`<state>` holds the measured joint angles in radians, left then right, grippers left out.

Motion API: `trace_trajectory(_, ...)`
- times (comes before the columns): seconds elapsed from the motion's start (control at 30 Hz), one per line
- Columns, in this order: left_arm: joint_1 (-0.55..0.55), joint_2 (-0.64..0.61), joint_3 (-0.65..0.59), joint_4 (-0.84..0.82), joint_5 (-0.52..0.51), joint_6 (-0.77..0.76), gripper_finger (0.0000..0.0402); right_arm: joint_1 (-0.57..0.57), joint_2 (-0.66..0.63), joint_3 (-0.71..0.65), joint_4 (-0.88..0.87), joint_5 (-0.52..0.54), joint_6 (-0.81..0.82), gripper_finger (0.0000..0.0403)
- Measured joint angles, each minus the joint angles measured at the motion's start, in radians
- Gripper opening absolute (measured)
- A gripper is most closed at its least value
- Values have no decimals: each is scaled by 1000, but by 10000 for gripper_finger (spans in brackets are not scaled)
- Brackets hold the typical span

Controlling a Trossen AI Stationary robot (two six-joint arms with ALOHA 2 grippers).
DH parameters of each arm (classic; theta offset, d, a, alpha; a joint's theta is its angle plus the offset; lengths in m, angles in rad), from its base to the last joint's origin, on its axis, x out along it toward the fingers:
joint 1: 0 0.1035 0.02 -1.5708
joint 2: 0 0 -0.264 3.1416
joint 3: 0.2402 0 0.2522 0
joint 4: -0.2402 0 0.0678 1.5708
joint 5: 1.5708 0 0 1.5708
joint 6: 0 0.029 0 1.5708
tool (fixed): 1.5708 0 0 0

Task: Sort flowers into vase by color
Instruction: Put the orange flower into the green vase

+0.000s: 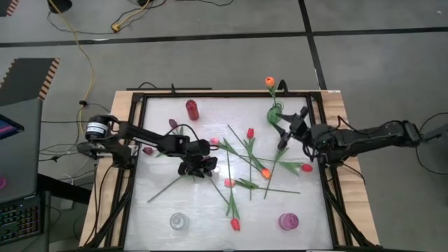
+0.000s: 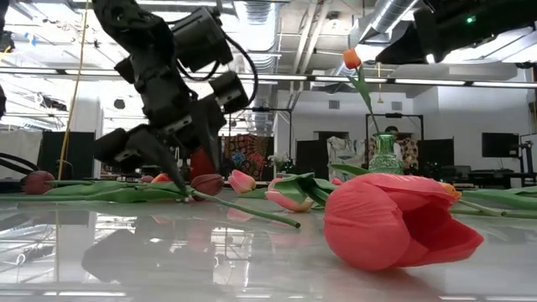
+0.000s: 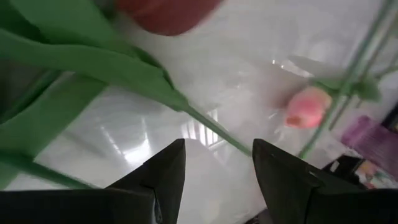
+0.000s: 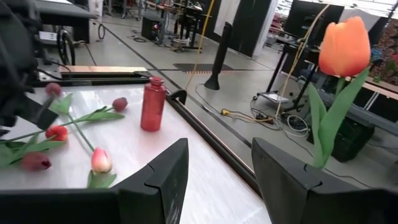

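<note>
Left end effector hovering over tabletop centre, fingers apart.
Straddling a tulip stem; right end effector (fingers apart) facing the orange tulip.

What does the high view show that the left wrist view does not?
Only the high view shows the red vase, the clear vase, the orange tulip standing in the green vase, and the right gripper beside it. Only the left wrist view shows a green stem running between the open left gripper fingers. Both show the white tabletop and scattered tulips.
</note>
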<state>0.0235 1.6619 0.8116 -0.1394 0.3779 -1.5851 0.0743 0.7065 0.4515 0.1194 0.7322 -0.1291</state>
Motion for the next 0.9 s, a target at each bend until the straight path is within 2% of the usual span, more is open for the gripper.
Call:
trace_trajectory(0.17,1,22,0,0,-3,-49,174,27,0,0,0,0,-2,203)
trace_trajectory(0.43,15,24,0,-4,-79,-90,165,66,0,0,-9,0,-1,203)
trace_trajectory(0.9,14,23,0,-7,-117,-103,37,133,0,0,-12,0,-1,203)
